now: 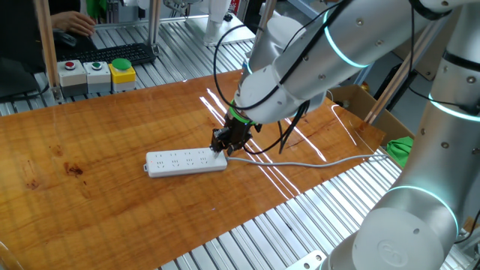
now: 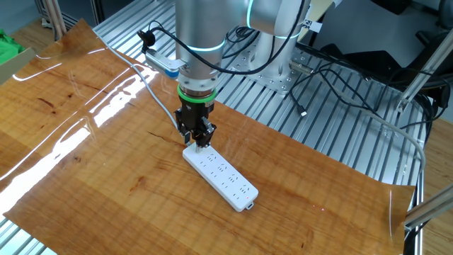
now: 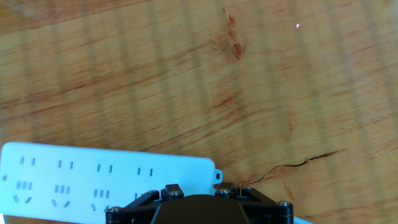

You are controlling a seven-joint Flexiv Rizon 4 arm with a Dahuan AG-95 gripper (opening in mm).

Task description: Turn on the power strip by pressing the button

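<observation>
I see my end effector point(image 2: 198, 142) poised over the power strip's point(image 1: 185, 162) cable end on the desk point(image 1: 90, 150); finger state I cannot tell, no legible writing.

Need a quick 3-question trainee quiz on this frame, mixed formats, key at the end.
1. True or false: the black two-finger gripper is down at the cable end of the long flat white plastic power strip.
2. Multiple choice: in the fixed view from the robot's side, the two grey boxes and one yellow box with coloured buttons sit (A) on the wooden tabletop beside the strip, (B) on the metal slats past the tabletop's far edge, (C) on the strip.
3. Fill in: the thin grey cable runs from the strip toward the ____ object at the table edge.

Key: 1 true; 2 B; 3 green.
</observation>
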